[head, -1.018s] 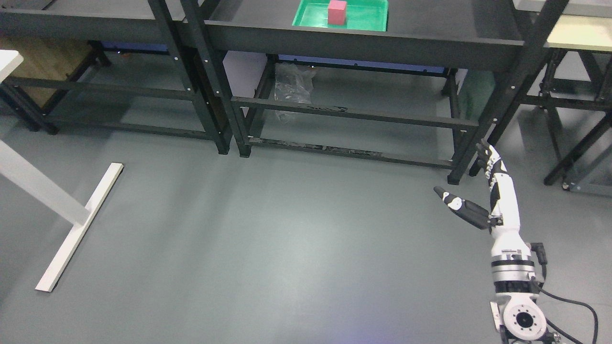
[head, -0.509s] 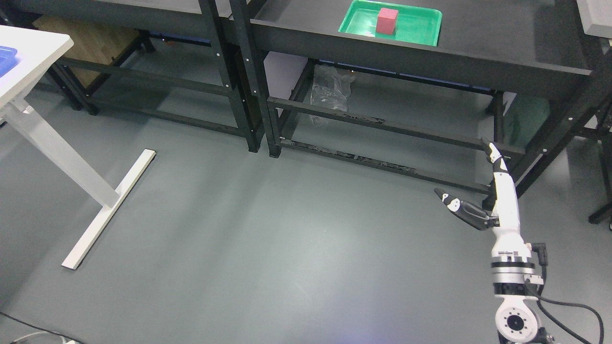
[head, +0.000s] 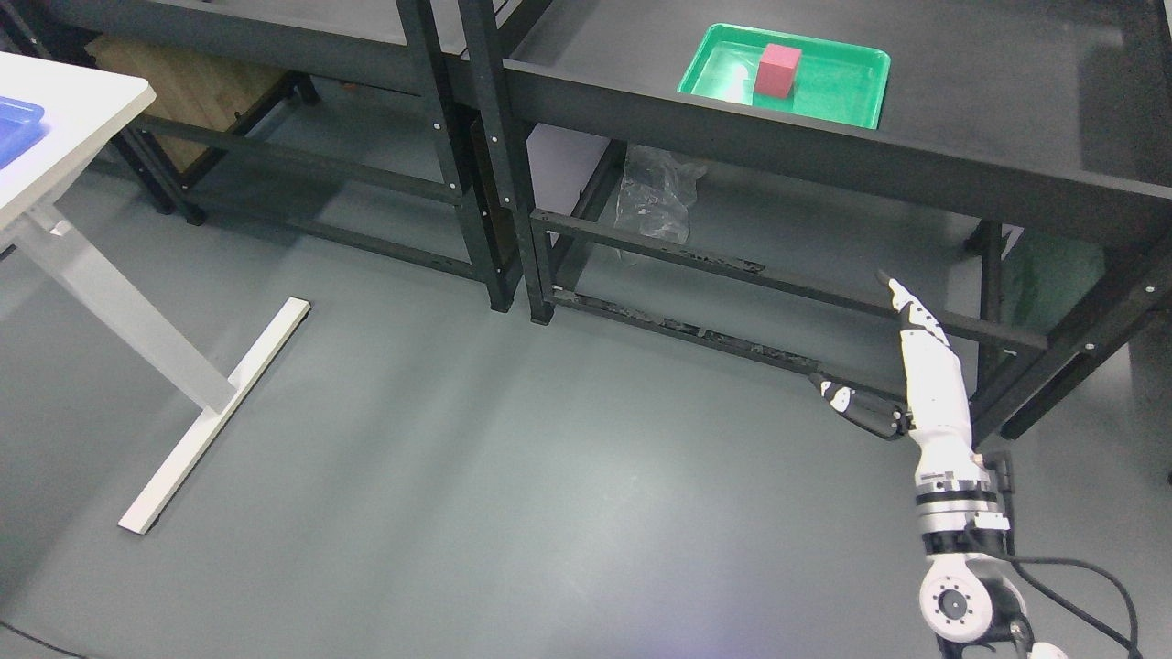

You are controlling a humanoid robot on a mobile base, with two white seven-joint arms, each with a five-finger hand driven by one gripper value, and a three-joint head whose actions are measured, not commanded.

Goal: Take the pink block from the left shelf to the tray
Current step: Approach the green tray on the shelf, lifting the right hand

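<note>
Sitting in the green tray on the black shelf, upper right of the frame, the pink block looks already delivered. The whole view has swung since a second ago, a camera shift. Lower right, the right hand hangs open-fingered, empty, well apart.

- My right hand hangs low, fingers spread, holding nothing, in front of the shelf frame's lower crossbars.
- Between it and the green tray stands the shelf's front edge.
- Above the tray I see open room; the pink block fills its middle.
- Black uprights close off the left side.
</note>
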